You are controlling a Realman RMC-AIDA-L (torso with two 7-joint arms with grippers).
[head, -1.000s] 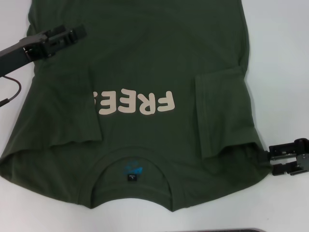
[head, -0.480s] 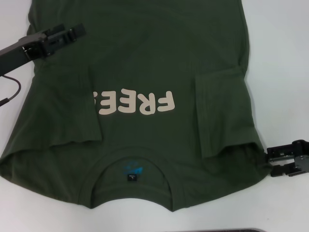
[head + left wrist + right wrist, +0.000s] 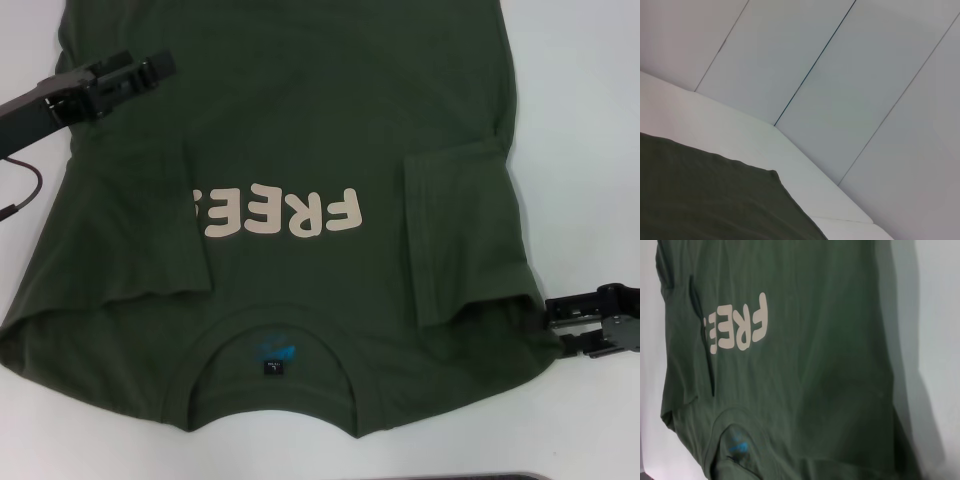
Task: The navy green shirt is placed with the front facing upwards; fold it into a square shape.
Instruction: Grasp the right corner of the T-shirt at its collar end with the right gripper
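Note:
The navy green shirt [image 3: 300, 120] lies flat on the white table [image 3: 590, 150], front up, collar toward me. Its cream "FREE" lettering [image 3: 280, 213] and black neck tag [image 3: 272, 367] both show. Both sleeves are folded inward onto the body. My left gripper [image 3: 150, 68] hovers over the shirt's left side edge, far from the collar. Beside the shirt's right shoulder edge, my right gripper [image 3: 556, 326] stands open with nothing between its fingers. A corner of the shirt [image 3: 700, 200] shows in the left wrist view. The right wrist view takes in the shirt [image 3: 815, 365] and its collar.
A dark cable [image 3: 25, 190] hangs off the left arm over the table's left part. A dark strip [image 3: 450, 477] shows at the near table edge. Grey wall panels [image 3: 840, 75] rise beyond the table's far edge.
My right gripper has barely moved, still beside the shirt's shoulder edge. The left gripper and the shirt have not moved.

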